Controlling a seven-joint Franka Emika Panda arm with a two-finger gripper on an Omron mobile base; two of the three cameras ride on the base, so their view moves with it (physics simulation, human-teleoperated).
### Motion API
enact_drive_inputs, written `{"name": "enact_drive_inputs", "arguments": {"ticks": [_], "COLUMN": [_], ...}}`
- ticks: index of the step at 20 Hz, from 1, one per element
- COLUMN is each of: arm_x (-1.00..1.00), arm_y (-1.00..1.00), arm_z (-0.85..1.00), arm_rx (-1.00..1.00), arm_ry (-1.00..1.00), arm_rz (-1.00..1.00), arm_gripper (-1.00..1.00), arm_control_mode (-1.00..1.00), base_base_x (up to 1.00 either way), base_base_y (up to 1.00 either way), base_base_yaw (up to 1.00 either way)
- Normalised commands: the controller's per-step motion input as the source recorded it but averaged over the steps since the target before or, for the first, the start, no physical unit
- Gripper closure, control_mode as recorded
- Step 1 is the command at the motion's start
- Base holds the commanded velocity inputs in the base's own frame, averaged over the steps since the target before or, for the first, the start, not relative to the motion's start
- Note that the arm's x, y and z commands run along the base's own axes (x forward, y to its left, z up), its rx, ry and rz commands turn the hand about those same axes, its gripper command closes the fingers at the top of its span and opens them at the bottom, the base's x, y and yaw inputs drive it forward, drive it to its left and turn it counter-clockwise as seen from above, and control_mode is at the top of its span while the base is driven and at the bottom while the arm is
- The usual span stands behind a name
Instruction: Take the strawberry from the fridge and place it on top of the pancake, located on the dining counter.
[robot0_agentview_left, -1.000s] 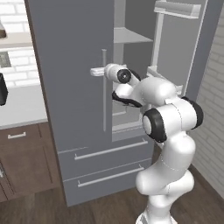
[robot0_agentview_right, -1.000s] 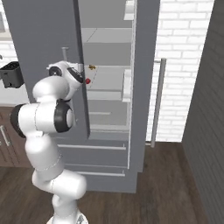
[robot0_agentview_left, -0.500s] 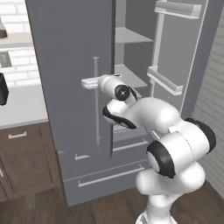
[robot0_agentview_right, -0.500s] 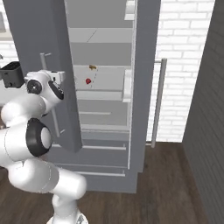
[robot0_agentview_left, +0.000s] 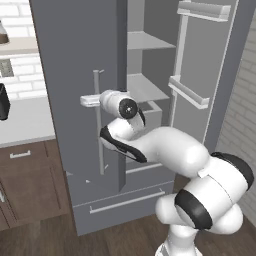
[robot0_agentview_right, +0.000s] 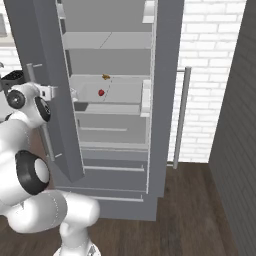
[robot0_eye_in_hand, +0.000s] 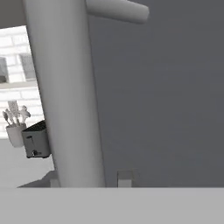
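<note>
The grey fridge (robot0_agentview_left: 75, 60) stands with both upper doors swung open. On a middle shelf inside lies the tiny red strawberry (robot0_agentview_right: 101, 92), with a small yellow-brown food item (robot0_agentview_right: 106, 77) just behind it. My gripper (robot0_agentview_left: 95, 101) is at the left door's long silver handle (robot0_agentview_left: 98, 135), far left of the strawberry. In the hand view the handle (robot0_eye_in_hand: 65, 87) runs between my fingertips (robot0_eye_in_hand: 125, 178), with a thin gap on its right side, so the gripper (robot0_eye_in_hand: 89, 180) is slightly open around it. The gripper (robot0_agentview_right: 50, 91) shows at the door's edge. The pancake and the dining counter are out of view.
Dark brown cabinets (robot0_agentview_left: 25, 175) under a white counter stand left of the fridge, with a toaster (robot0_eye_in_hand: 36, 140) and a utensil jar (robot0_eye_in_hand: 14, 127) on it. The right door (robot0_agentview_left: 200, 75) with its shelves stands open. A white brick wall (robot0_agentview_right: 210, 75) is behind.
The left fridge door has swung wider open, with my arm following it to the left. The strawberry has come into full sight. My fingers have loosened on the handle.
</note>
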Motion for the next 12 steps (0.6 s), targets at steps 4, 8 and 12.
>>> {"name": "enact_drive_inputs", "arguments": {"ticks": [4,8,12], "arm_x": [-0.05,-0.81,-1.00], "arm_y": [0.13,-0.68,-1.00], "arm_z": [0.51,0.69,0.88], "arm_rx": [-0.12,-0.20,-0.11], "arm_ry": [0.35,0.35,0.39], "arm_rz": [0.00,0.00,0.00], "arm_gripper": [-1.00,-1.00,-1.00], "arm_control_mode": [-1.00,-1.00,-1.00], "base_base_x": [0.00,0.00,0.00], "base_base_y": [0.00,0.00,0.00], "base_base_yaw": [0.00,0.00,0.00]}}
